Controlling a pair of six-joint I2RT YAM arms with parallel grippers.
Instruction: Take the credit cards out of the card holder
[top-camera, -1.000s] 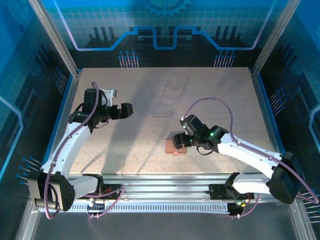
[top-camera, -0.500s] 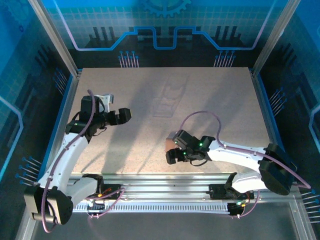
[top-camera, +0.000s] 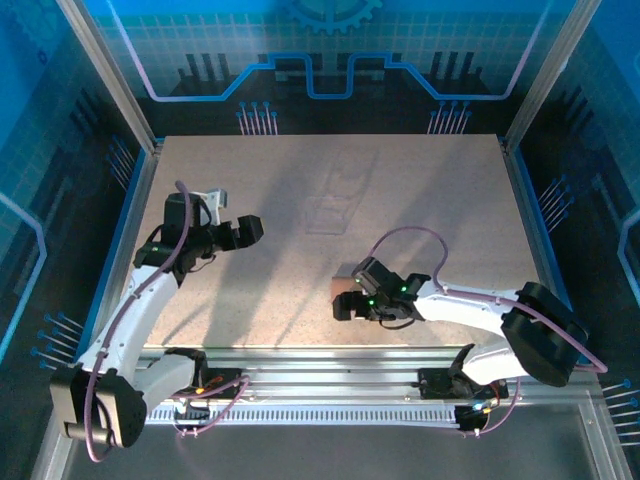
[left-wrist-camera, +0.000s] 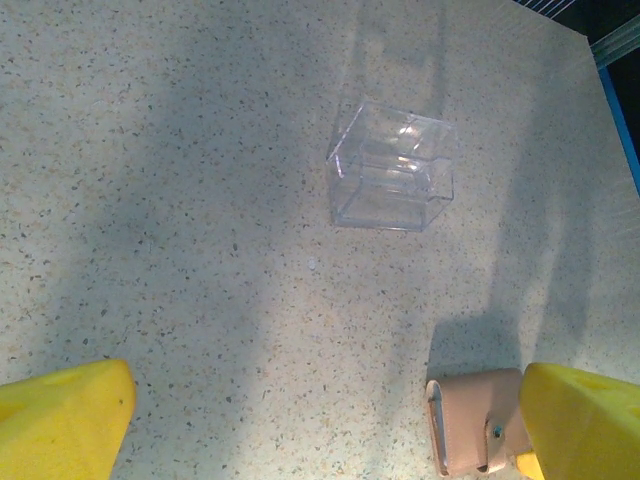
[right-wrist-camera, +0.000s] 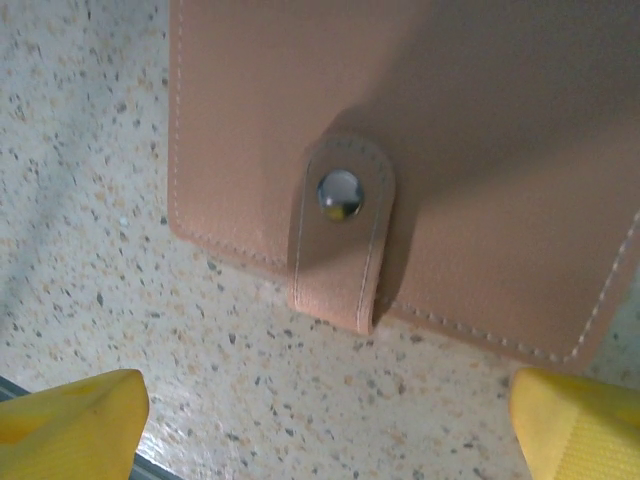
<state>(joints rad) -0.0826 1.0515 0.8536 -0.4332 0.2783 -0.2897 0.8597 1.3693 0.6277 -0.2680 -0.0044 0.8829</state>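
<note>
- Right gripper (top-camera: 346, 305) has swung round within the last second. It was on the far right side of the wallet (top-camera: 341, 284); it is now low at the wallet's near edge.
- In the last half second it only edged closer to that edge. I read that as settling in, not reaching.
- Wallet has stayed put through this, flat on the table (top-camera: 420, 180) and closed.
- Right wrist view: the clasp tab (right-wrist-camera: 340, 235) is folded over the wallet's near edge with its snap (right-wrist-camera: 340, 193) fastened, facing the gripper.
- Right jaws stand wide with nothing between them. The yellow fingertips (right-wrist-camera: 75, 420) are just short of the wallet, one off each side of the tab, not touching it.
- Left gripper (top-camera: 250, 229) hangs well to the left of the wallet and slightly beyond it. It dipped slightly early in that second and has barely shifted since.
- Left jaws are wide and empty. The left wrist view catches the wallet (left-wrist-camera: 468, 435) just inside the right-hand fingertip (left-wrist-camera: 575, 415).
- Clear tray (left-wrist-camera: 392, 165) sits beyond the wallet, well apart from it and untouched.
- Meaning: the move lines the right gripper up on the tab side. The likely step in hand is popping the clasp.
- Task is barely begun. The cards are presumably inside, since the flap is shut.
- Risk: the wallet lies loose, so pulling the tab may drag it unless the left gripper pins it.
</note>
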